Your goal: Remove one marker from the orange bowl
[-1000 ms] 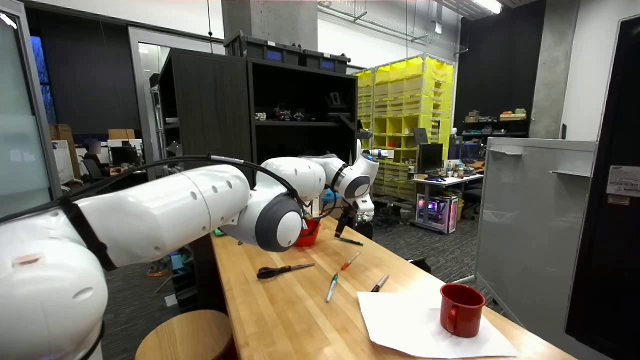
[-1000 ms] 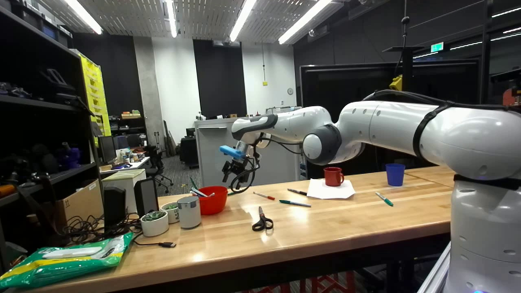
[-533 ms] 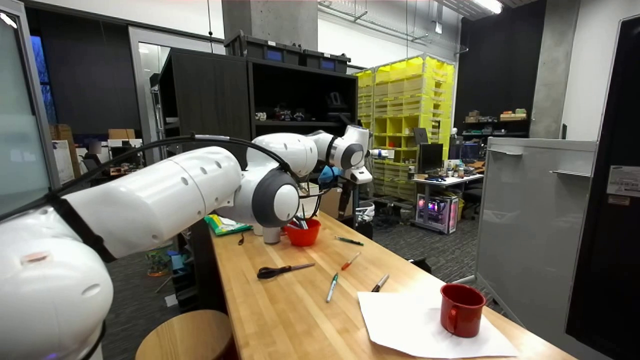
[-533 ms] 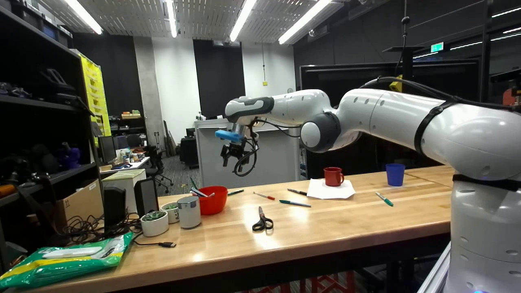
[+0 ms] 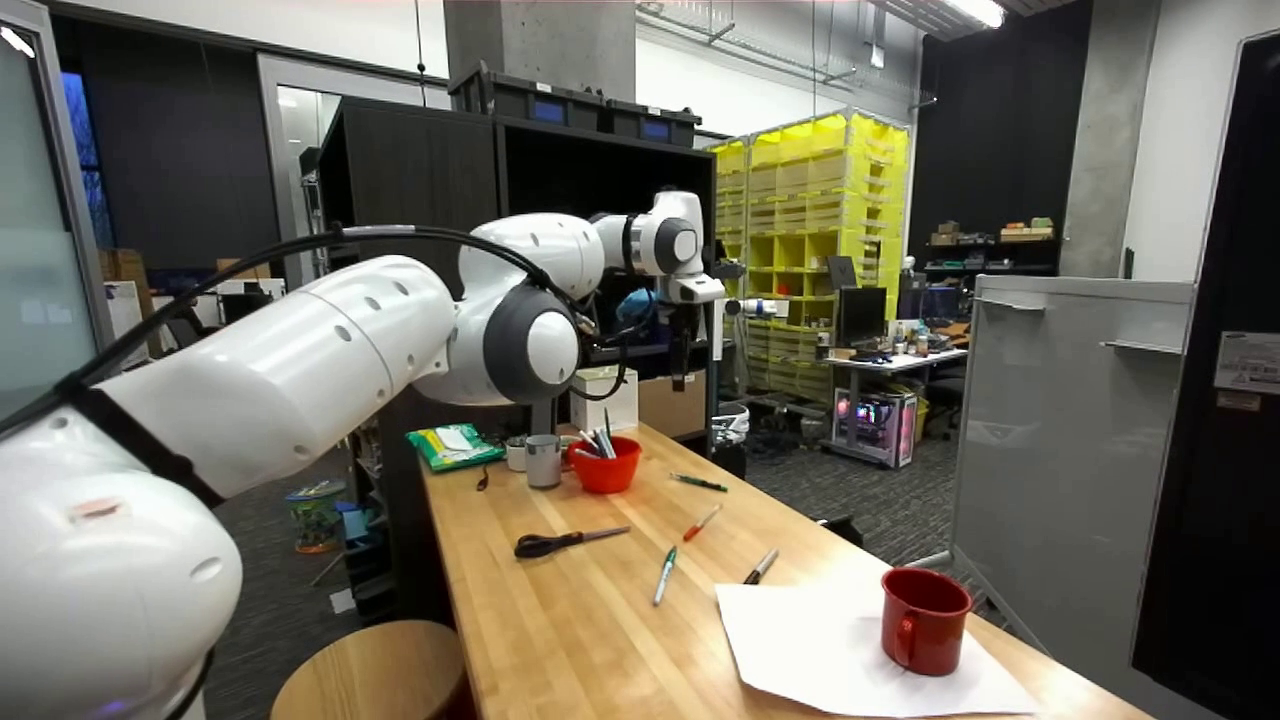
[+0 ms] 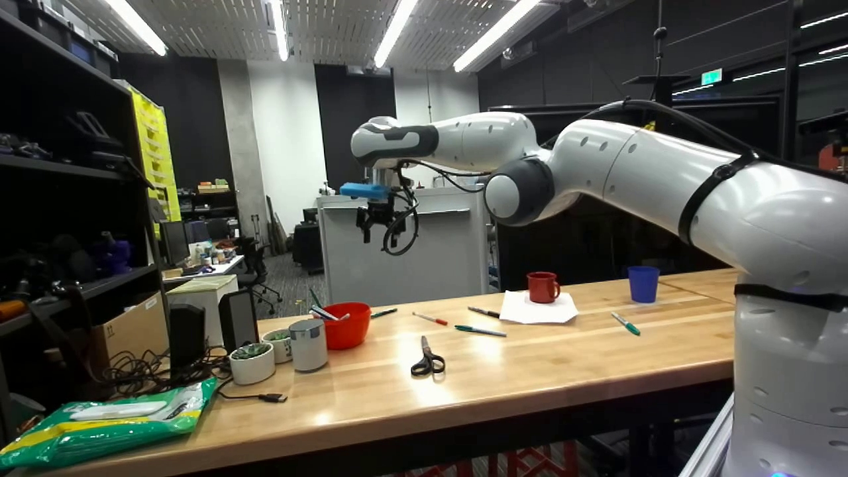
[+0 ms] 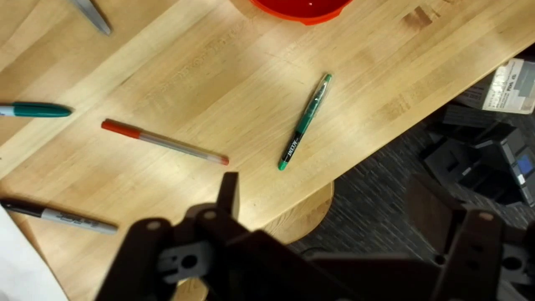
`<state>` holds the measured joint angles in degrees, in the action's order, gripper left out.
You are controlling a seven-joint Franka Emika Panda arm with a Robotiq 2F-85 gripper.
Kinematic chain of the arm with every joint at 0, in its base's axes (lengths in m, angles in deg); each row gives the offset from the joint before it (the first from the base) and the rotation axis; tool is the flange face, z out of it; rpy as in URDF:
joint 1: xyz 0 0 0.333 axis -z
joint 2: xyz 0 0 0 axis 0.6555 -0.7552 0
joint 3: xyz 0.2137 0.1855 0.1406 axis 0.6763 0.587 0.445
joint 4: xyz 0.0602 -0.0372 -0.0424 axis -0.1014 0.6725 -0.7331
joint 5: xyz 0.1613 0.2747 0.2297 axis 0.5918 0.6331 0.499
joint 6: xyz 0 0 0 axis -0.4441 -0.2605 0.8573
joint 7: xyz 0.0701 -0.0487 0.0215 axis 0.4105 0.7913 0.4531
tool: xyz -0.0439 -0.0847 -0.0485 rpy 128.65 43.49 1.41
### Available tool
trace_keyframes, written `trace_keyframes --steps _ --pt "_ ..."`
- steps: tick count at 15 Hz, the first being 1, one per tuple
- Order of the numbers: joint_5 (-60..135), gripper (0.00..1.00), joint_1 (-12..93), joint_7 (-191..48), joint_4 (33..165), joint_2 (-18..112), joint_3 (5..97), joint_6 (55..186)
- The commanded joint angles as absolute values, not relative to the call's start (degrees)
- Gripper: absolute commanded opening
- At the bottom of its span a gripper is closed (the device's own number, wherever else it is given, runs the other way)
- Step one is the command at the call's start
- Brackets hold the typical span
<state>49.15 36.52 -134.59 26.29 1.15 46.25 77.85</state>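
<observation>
The orange bowl [image 5: 608, 475] stands on the table with several markers [image 5: 602, 442] sticking out of it. The bowl [image 6: 350, 331] and its markers [image 6: 326, 313] also show in an exterior view; in the wrist view only the bowl's near rim [image 7: 307, 19] shows. A green and black pen [image 7: 301, 125] lies on the table beside the bowl, also visible in both exterior views [image 5: 698, 482] [image 6: 383, 313]. My gripper [image 7: 322, 182] is open and empty, its fingers wide apart. In an exterior view the gripper [image 6: 381, 240] hangs well above the table, touching nothing.
An orange pen [image 7: 165, 142], a green marker [image 7: 37, 109], a black marker [image 7: 62, 217] and scissors [image 6: 427, 361] lie on the table. A red mug [image 5: 925, 620] stands on white paper [image 5: 800, 640]. A grey canister [image 6: 309, 348] touches or nearly touches the bowl; a blue cup [image 6: 643, 285] stands near my base.
My arm and gripper have risen from low over the green and black pen to high above the table. The pen stays on the table in the same place.
</observation>
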Motion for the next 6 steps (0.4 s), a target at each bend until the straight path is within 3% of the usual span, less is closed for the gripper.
trace_keyframes --steps 1,6 --pt "48.75 1.0 36.07 -134.64 26.3 1.91 45.93 77.52" --pt "48.59 1.0 35.45 -134.65 26.46 3.08 45.45 76.75"
